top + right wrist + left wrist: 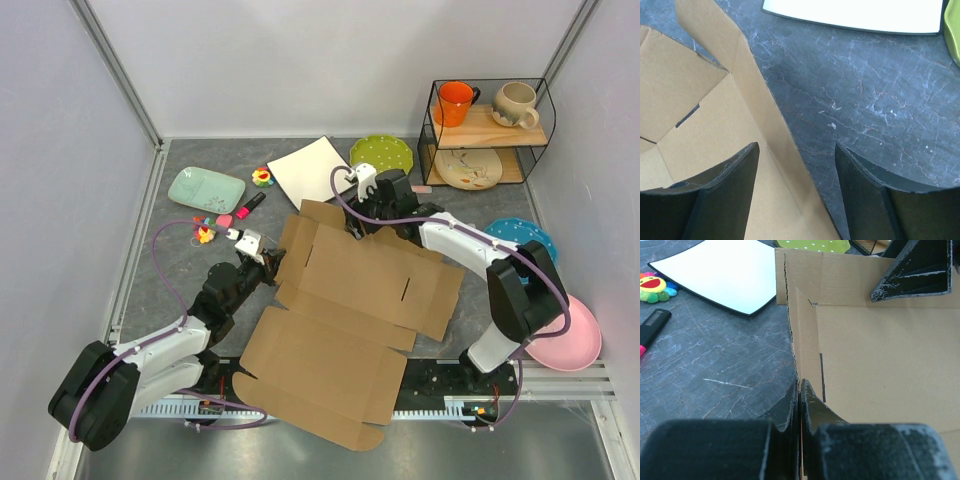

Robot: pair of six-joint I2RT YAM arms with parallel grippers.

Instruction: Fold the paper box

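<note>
The plain brown corrugated cardboard mailer box [345, 310] lies largely flat mid-table, early in folding by my judgement. The left gripper [800, 390] pinches its left flap edge. The right gripper [797, 150] stands wide astride the far flap's edge, and next must close and turn it inward. The white square plate [312, 168] lies near beyond, crowding that side.

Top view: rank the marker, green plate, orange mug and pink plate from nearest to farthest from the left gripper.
From the left gripper:
1. Marker, just beyond it, slightly left.
2. Green plate, far side of the table, right of centre.
3. Orange mug, on the top shelf, far right.
4. Pink plate, at the near right edge.
</note>
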